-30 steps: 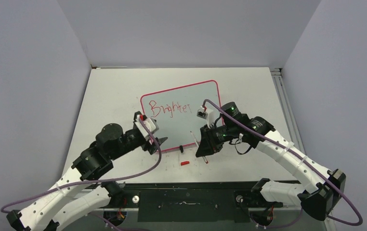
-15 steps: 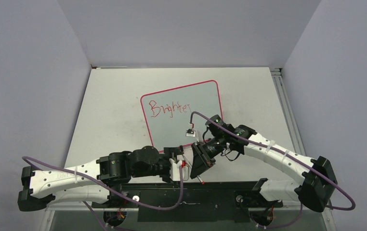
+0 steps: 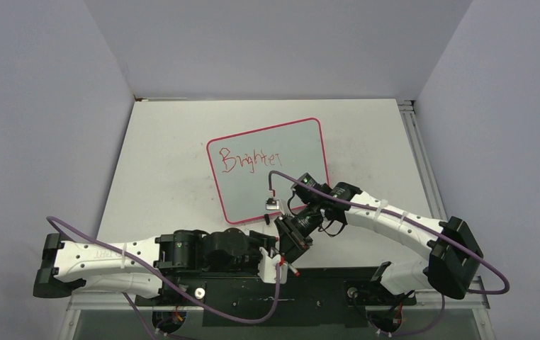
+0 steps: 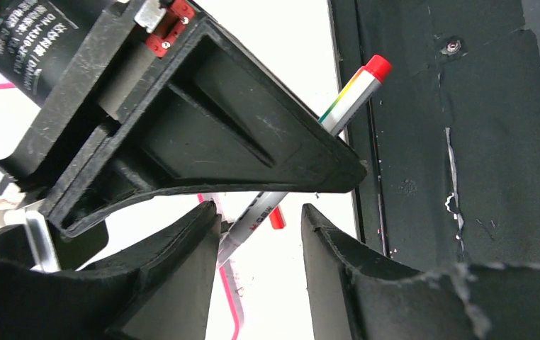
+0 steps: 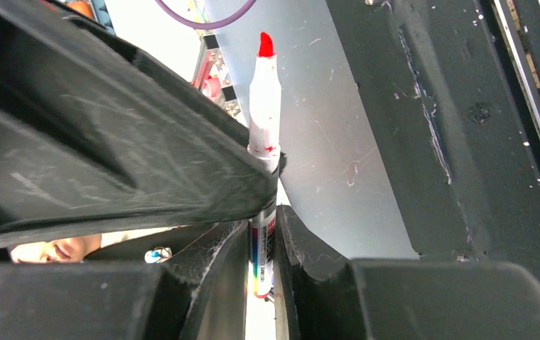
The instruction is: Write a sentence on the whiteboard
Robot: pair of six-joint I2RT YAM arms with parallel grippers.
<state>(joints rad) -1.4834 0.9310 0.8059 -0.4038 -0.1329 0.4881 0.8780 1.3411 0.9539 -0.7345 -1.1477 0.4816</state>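
You're clamping marker (image 5: pixel 264 106) in right gripper (image 5: pixel 262 237); left gripper (image 4: pixel 259 208) jaws apart around barrel. Likely light, stiff, slick: grip mid-barrel.

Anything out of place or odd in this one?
The uncapped marker is off the whiteboard, clamped in the right gripper in front of it, with the left gripper open around its barrel. The sentence stops at "Brighter".
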